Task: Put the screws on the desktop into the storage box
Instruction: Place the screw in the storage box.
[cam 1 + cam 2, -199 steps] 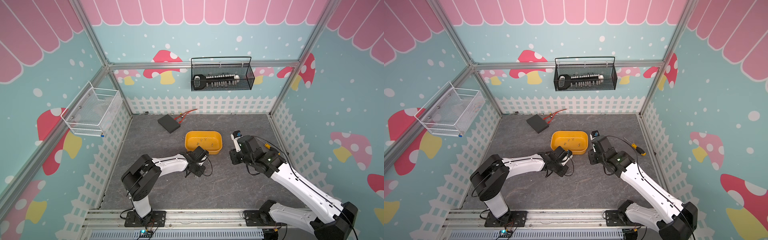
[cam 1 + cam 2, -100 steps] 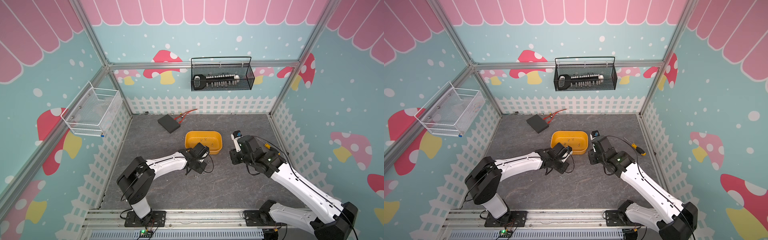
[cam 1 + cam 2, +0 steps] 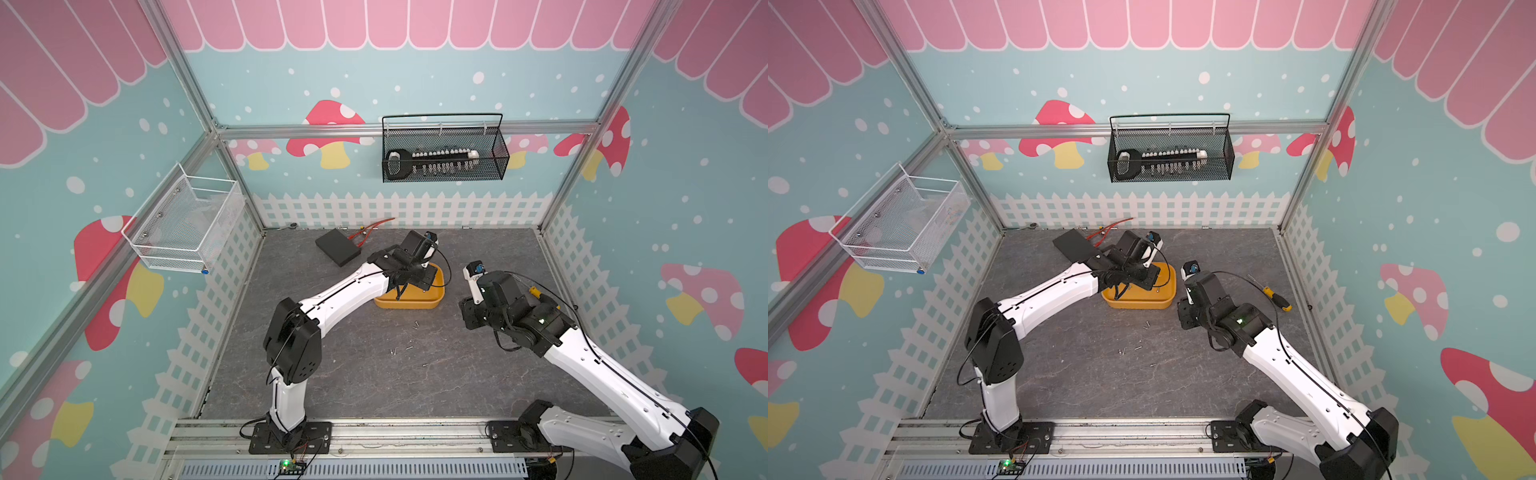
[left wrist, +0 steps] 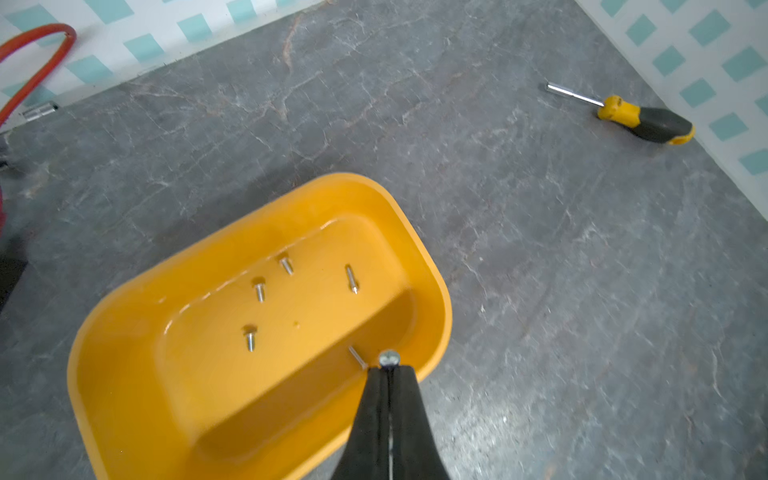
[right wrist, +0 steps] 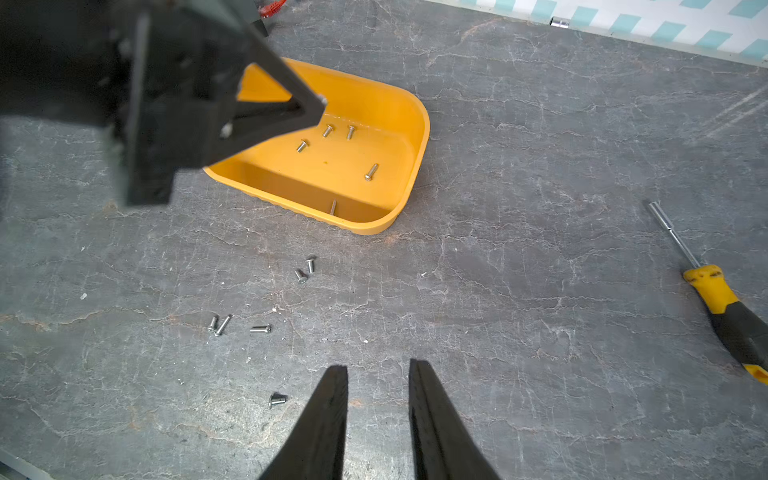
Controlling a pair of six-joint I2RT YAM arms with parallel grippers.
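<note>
At your far left, a white mesh basket (image 3: 187, 224) hangs on the side wall. A flat black box (image 3: 336, 247) lies on the desktop (image 3: 374, 386) near the back fence. Higher up on the back wall, a black wire basket (image 3: 442, 149) holds a rail of sockets.

Moving right, your left gripper (image 4: 388, 368) is clamped tight on a single screw (image 4: 389, 357), whose round head pokes out past the tips. The gripper hangs above the yellow storage box (image 4: 436, 291), close to its rim. The box sits flat on the desktop, a little behind centre in both top views. Five screws (image 4: 259, 289) already lie inside it, four spread over the floor and one against a long wall.

In front of the box, six loose screws (image 5: 310, 264) are on the desktop. Two lie together nearest the box, three are clustered farther out, and one lies alone near the right gripper's fingertips.

Your right gripper (image 5: 378, 365) is over the desktop to the right of the box. Its jaws stand apart with only bare surface showing between them, so it holds nothing.

At the far right, a screwdriver (image 5: 723, 299) with a yellow and black handle lies by the fence, well apart from the box.
</note>
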